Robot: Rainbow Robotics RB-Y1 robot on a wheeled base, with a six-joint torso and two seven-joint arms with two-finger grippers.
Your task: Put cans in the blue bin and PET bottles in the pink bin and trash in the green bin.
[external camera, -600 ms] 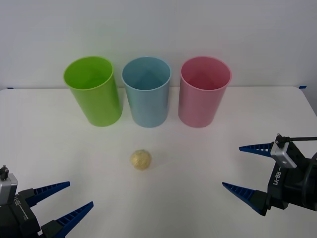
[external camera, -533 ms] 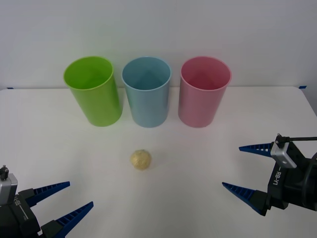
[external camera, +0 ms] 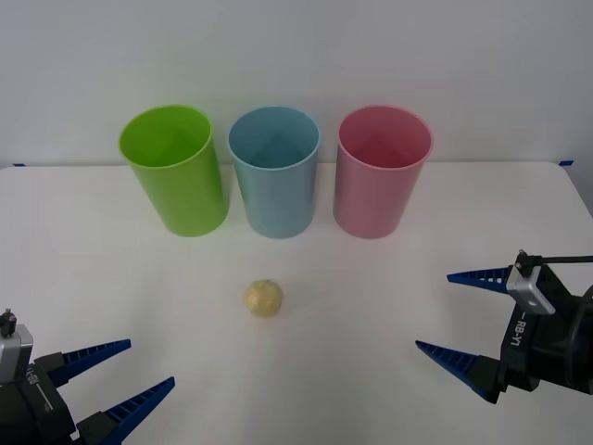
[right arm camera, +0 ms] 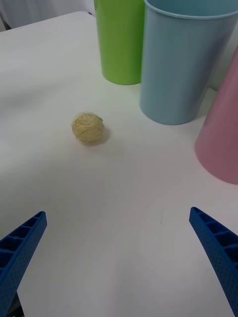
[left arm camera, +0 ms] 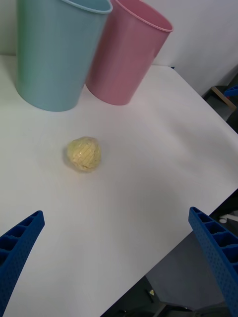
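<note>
Nothing has moved since the earlier frames. On the white counter (external camera: 74, 250), the trash (external camera: 263, 298) lies alone in front of the blue bin (external camera: 274, 171), with the green bin (external camera: 174, 169) and pink bin (external camera: 383, 170) flanking. The left gripper (external camera: 125, 378) and right gripper (external camera: 461, 315) hover near the front corners, both spread wide and empty, well apart from the trash between them.
</note>
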